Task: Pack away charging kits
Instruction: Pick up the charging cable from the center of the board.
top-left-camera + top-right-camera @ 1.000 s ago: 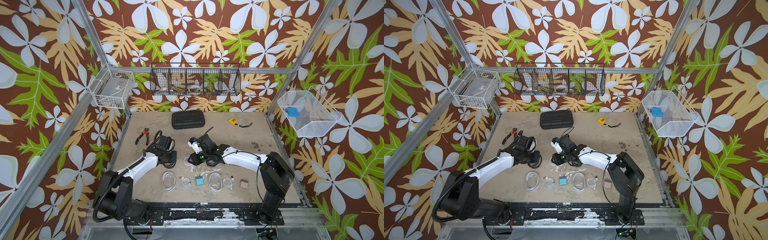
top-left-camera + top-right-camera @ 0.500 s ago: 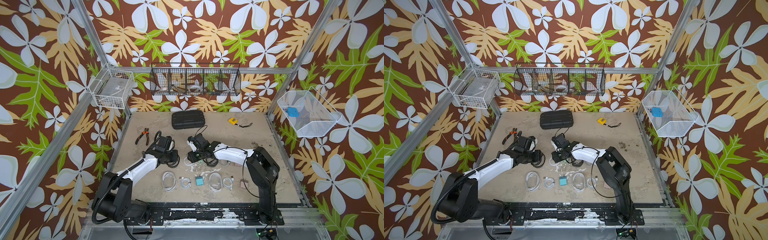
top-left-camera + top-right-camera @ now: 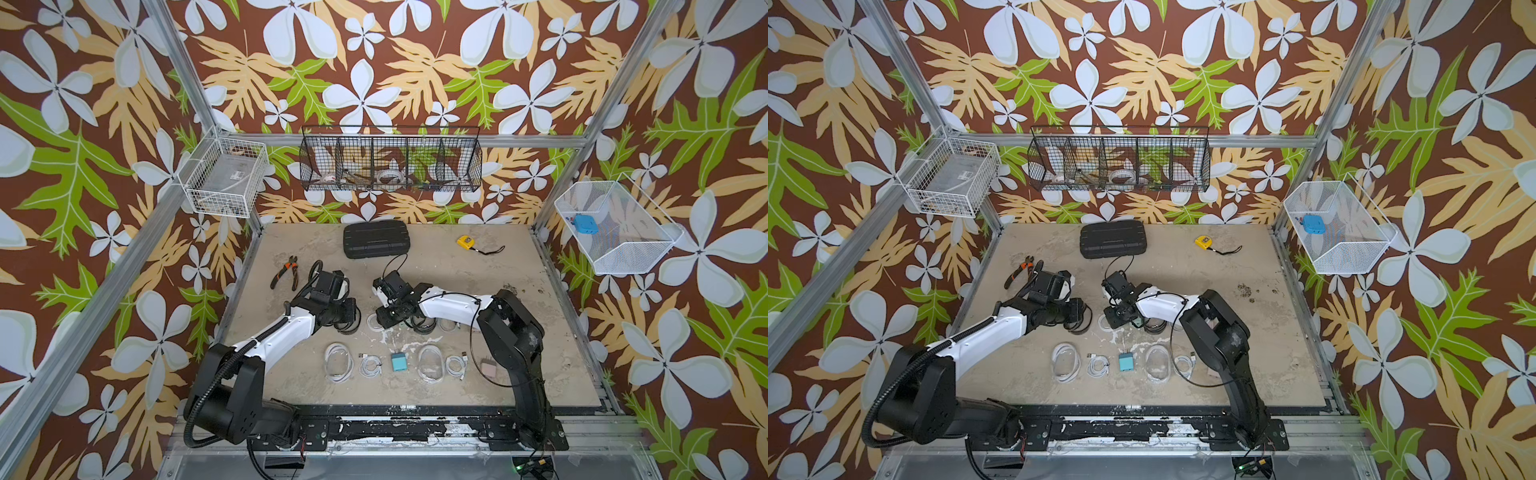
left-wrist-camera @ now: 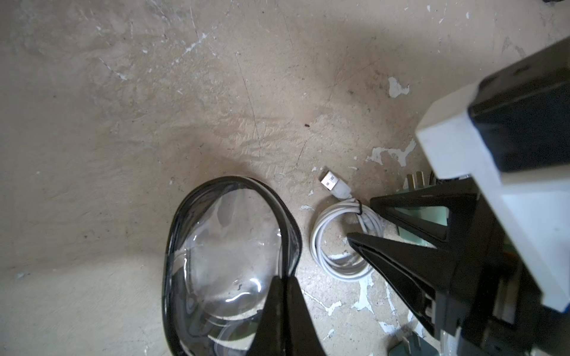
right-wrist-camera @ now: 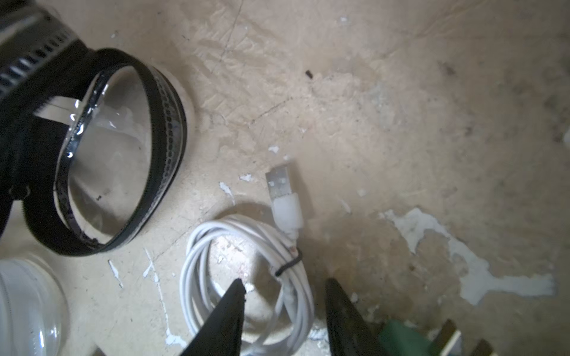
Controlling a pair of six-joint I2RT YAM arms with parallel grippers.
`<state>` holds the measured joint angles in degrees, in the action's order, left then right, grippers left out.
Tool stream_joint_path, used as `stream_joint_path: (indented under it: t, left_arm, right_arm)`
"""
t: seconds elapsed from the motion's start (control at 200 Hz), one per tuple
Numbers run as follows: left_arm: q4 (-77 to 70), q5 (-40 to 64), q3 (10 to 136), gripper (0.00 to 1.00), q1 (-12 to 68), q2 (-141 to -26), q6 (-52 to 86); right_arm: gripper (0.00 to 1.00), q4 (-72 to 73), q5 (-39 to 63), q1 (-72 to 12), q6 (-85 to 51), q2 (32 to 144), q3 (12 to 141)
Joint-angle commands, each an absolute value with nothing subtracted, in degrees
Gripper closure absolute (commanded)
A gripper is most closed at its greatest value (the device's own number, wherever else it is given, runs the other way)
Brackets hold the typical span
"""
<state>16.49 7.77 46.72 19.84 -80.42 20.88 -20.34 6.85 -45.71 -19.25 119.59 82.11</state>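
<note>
coiled cable (image 4: 368, 220) just right of oval case (image 4: 228, 246) | pliers (image 3: 284, 272) behind-left | large case (image 3: 376, 245) at table (image 3: 478, 257) rear

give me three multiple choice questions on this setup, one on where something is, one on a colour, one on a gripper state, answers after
1. The yellow tape measure lies:
A) in a wire basket
B) at the back of the table, beside the black ribbed case
C) next to the pliers

2. The block in the white basket on the right wall is:
A) blue
B) red
C) green

3. The left gripper is:
A) open above bare table
B) shut on the pliers
C) shut on the rim of the black-rimmed case

Answers:
1 B, both top views show it on the table near that case.
2 A, it shows bright blue through the mesh.
3 C, the left wrist view shows its fingers together on the rim.
</note>
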Motion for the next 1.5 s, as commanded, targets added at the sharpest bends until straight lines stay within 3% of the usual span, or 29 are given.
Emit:
stream_joint_path:
  t: [0.0, 0.285, 0.646, 0.911, 1.496]
  left_arm:
    - [15.9, 6.8, 47.4, 1.0, 19.8, -80.4, 21.4]
    - [15.9, 8.3, 47.4, 1.0, 19.8, -81.0, 21.8]
    - [15.0, 10.1, 48.1, 1.0, 19.8, -80.1, 24.9]
    - [15.0, 15.8, 49.7, 1.0, 19.8, -82.8, 25.9]
    - [6.4, 23.2, 44.0, 1.0, 19.8, -78.3, 31.4]
  right_arm:
    - [0.66, -22.2, 7.6, -45.8, -20.0, 120.3, 80.9]
    - [1.0, -20.5, 4.9, -45.8, -20.9, 117.9, 79.4]
    - [1.0, -21.3, 5.2, -45.6, -21.0, 107.6, 80.4]
    - [1.0, -21.3, 10.7, -46.3, -21.7, 111.0, 83.8]
    - [1.0, -20.5, 9.3, -46.4, -20.7, 115.2, 83.3]
